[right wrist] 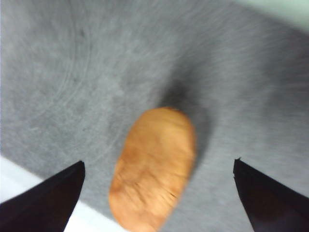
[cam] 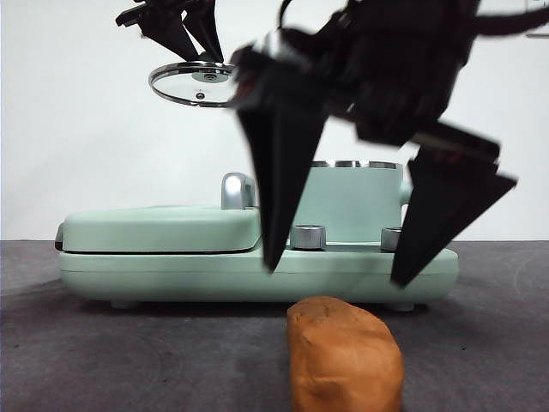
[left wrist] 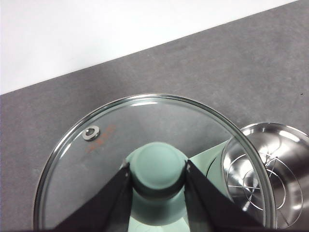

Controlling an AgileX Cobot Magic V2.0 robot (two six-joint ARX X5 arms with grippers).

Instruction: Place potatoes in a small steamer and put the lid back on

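Above the potato (cam: 345, 354), which lies on the table (cam: 154, 352) in front of the small steamer (cam: 356, 199), right end effector (cam: 339, 275) hangs wide open, empty. Left end effector (left wrist: 158, 180) grips lid (left wrist: 120, 145) by its knob, raised beside steamer. Step: grasp approach; next needs straddling descent, closing.

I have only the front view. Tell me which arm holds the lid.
Observer: The left end effector; its jaws clamp the lid by its knob.
Operator: Report the steamer's inside.
Observer: The left wrist view shows the small steamer uncovered, with a wire rack in it and no potato.
Operator: Check the right arm.
Observer: The right end effector is open, its jaws either side of the potato on the grey mat, not touching it.
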